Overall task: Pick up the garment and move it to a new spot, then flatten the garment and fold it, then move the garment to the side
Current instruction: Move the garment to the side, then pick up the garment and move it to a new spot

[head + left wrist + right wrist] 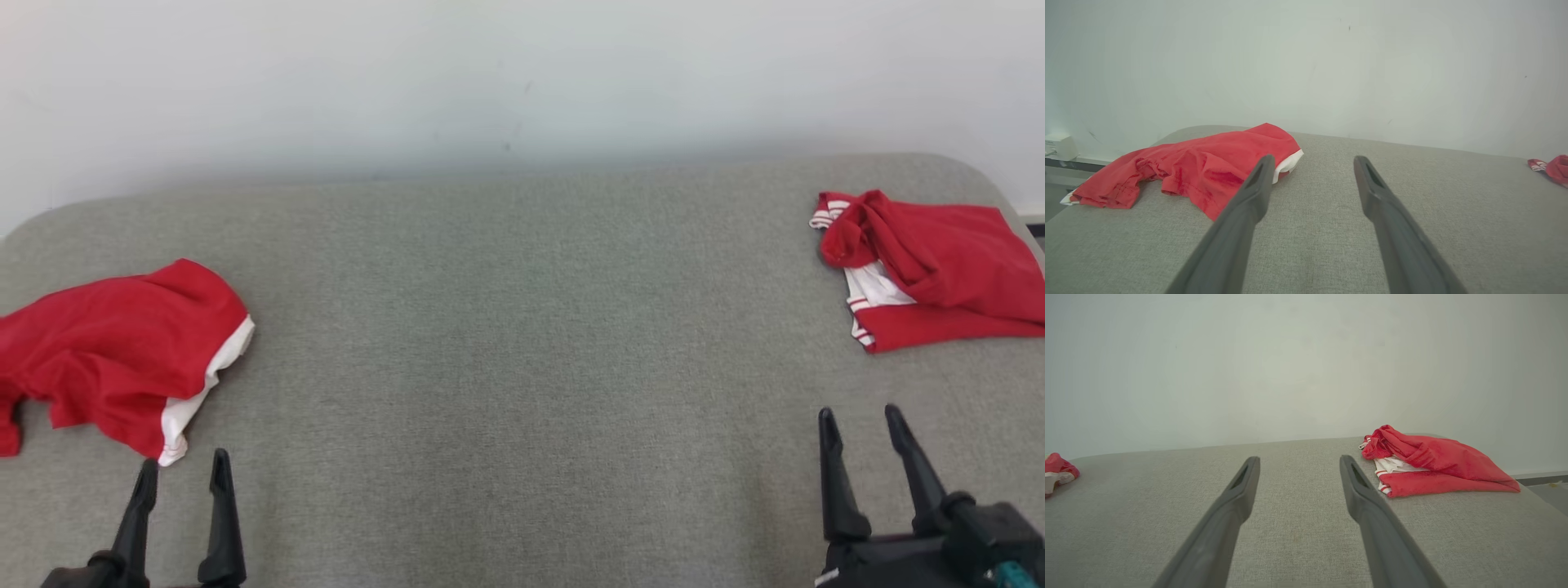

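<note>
A crumpled red garment with white trim (114,351) lies at the left edge of the grey padded table (522,343); the left wrist view shows this crumpled garment (1200,167) ahead and to the left. My left gripper (184,462) is open just in front of its white hem, empty, fingers (1249,196) apart over bare fabric. A second red and white garment (931,261), loosely folded, sits at the far right; in the right wrist view the folded garment (1433,461) lies ahead and to the right. My right gripper (861,416) is open and empty, short of it.
A pale wall (522,73) rises directly behind the table. The table's rounded corners fall away at far left and far right. A small white box (1059,146) sits on a ledge beyond the left edge. The wide grey middle is bare fabric.
</note>
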Available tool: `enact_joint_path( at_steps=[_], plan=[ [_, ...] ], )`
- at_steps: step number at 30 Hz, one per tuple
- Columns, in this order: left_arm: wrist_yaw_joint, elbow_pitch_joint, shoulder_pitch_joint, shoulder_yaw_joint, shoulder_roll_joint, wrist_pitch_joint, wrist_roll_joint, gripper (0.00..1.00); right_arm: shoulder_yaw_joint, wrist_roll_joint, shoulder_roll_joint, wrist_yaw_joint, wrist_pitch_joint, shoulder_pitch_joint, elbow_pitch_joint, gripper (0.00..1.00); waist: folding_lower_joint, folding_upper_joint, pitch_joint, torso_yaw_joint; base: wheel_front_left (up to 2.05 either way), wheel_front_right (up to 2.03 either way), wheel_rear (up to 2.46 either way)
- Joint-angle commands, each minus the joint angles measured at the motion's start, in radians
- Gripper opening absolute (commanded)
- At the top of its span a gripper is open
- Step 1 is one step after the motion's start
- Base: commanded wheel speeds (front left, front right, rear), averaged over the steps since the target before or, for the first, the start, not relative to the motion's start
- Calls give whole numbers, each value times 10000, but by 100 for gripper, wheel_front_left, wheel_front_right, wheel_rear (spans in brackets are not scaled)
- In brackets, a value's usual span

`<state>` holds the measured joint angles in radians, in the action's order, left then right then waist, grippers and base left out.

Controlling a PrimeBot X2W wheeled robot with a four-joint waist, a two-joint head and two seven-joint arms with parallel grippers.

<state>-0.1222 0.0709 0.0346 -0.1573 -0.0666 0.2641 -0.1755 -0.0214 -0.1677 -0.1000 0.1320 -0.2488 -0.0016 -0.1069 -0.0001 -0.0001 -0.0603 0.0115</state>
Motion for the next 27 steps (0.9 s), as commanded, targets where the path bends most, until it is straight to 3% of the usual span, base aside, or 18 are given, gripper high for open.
enact_joint_path(
  at_steps=[1, 15, 27],
  plan=[
    [-4, 20, 188, 16, -73, 1, 31, 100, 36, 78, 55, -29, -77, 192, 58, 100, 1, 1, 169, -159, 0, 0, 0],
    [-70, -32, 359, 771, -500, 1, -694, 100, 407, 200, 291, -29, -122, 578, 2, 100, 1, 1, 364, -344, 0, 0, 0],
    [-74, 28, 252, 827, -630, 0, -796, 100, 512, 114, 279, -29, -157, 582, -102, 100, 1, 1, 364, -319, 0, 0, 0]
  ],
)
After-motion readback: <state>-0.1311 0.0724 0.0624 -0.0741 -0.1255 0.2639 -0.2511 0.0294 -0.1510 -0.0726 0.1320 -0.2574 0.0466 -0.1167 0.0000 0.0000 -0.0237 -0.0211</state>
